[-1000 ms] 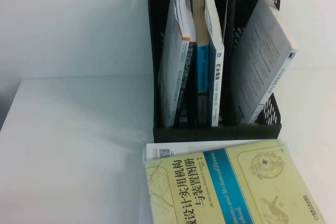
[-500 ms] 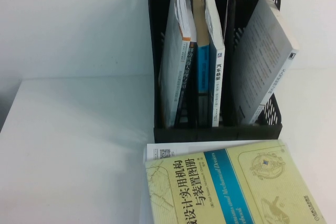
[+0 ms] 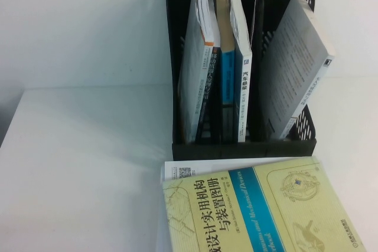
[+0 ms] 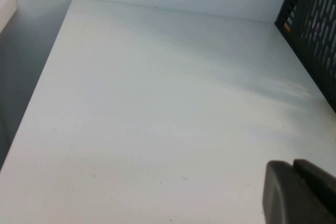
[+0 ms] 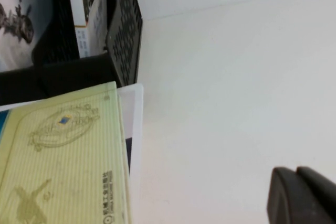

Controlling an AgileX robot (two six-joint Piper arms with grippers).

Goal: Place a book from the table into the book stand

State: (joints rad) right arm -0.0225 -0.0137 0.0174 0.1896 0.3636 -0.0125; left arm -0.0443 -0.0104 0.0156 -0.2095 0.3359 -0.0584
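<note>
Nothing has moved: book (image 3: 242, 81) stands inside book stand (image 3: 242, 146); job looks done. Left gripper (image 4: 299, 192) and right gripper (image 5: 302, 195) hover nearby, shut, holding nothing

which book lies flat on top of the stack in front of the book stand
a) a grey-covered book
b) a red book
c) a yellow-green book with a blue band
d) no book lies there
c: the yellow-green book with its blue band lies flat on the table just in front of the book stand, over a white book underneath.

Bare table (image 3: 88, 163) left of book stand (image 3: 242, 146)
</note>
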